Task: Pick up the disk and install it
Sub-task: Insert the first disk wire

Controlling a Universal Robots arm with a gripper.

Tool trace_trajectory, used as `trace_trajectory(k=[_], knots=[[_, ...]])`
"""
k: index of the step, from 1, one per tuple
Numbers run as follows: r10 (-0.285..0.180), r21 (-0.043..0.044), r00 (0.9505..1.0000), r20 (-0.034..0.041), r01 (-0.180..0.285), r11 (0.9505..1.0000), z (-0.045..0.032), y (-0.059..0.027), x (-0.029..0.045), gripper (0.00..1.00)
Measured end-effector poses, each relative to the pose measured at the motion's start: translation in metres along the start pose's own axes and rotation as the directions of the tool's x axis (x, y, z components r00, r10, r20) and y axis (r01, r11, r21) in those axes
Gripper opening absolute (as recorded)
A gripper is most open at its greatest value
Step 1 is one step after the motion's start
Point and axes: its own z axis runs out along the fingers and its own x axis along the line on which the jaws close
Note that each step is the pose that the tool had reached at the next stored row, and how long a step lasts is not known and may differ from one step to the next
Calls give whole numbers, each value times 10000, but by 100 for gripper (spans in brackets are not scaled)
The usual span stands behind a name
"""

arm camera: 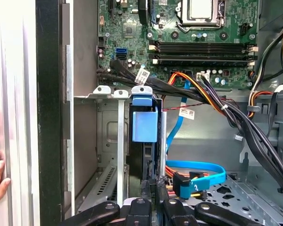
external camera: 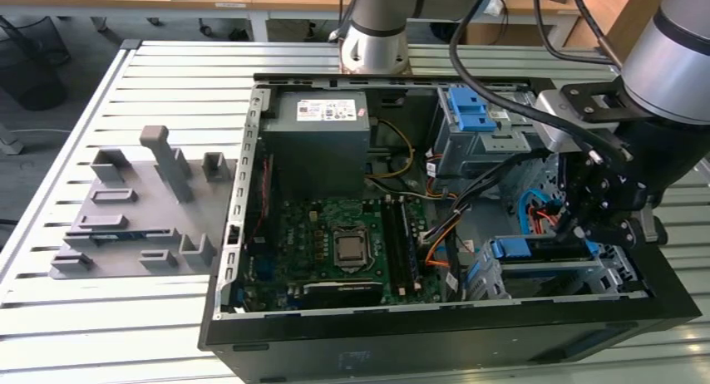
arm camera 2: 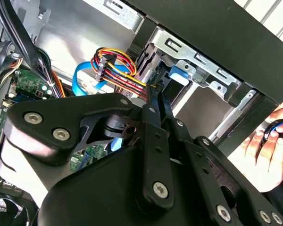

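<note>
Installation step in hand: the flat silver hard drive with its blue plastic bracket (arm camera: 145, 125) stands on edge inside the grey sheet-metal drive cage (arm camera: 108, 122) at the corner of the open black computer case (external camera: 444, 351). In the exterior view the disk's blue tab (external camera: 516, 249) shows at the cage mouth, toward that view's right.

The black claw (arm camera: 153, 188) sits right at the outer edge of the disk, in line with the slot; in the second wrist view the claw (arm camera 2: 156, 96) points straight at the blue tab. Whether it is clenched on the disk or released I cannot tell, as its own linkage hides the contact.

The disk appears partly entered rather than fully seated, though the depth is hard to judge.

Hazards noted: a blue flat data cable (arm camera: 198, 176) and a red, yellow and orange wire bundle (arm camera 2: 115, 66) lie just beside the claw. A person's hand (arm camera 2: 266, 150) is beside the case's outer wall.

Seating calls for straight travel along the cage rails, clear of those cables. The case stands on a slatted metal surface (external camera: 166, 85).
</note>
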Motion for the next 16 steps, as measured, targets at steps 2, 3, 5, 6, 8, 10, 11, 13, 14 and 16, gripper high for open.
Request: trace_trajectory(k=[2,3,5,6,8,10,11,13,14,16], knots=[[0,0,10000,0,0,10000,6,0,1,16],[0,0,10000,-1,0,10000,9,1,2,16],[0,0,10000,1,0,10000,17,1,4,16],[1,0,10000,2,-1,10000,23,2,5,16],[0,0,10000,-4,0,10000,30,2,6,16],[-1,0,10000,-7,1,10000,33,2,7,16],[0,0,10000,-5,0,10000,34,2,7,16],[0,0,10000,-1,0,10000,37,2,7,16],[0,0,10000,0,0,10000,37,2,7,16],[1,0,10000,10,-1,10000,41,3,7,18]])
